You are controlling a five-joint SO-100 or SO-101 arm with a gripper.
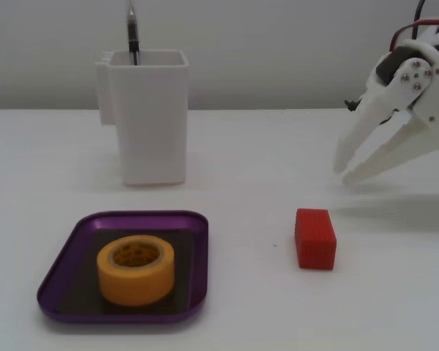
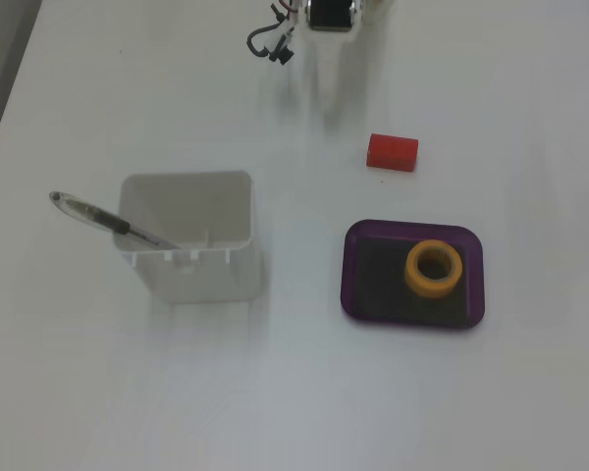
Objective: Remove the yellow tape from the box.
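A white tabletop (image 1: 249, 307) seen from the front in one fixed view and from above in another. The yellow tape (image 1: 135, 269) lies flat, hole upward, inside the purple box (image 1: 66, 270), a shallow tray with a dark floor. In the front view the roll sits near the middle of the tray, slightly toward its front; from above, the tape (image 2: 434, 267) sits toward the right half of the box (image 2: 373, 285). A red block (image 1: 314, 238) rests on the table to the right of the tray in the front view, well apart from it. Behind the tray stands a tall white container (image 1: 148, 117) with a pen (image 1: 133, 29) leaning in it. The white gripper (image 1: 342, 172) hangs at the right edge of the front view, above and beyond the block, its two fingers pointing down to the left with a narrow gap between them, holding nothing. It is well apart from the tape.
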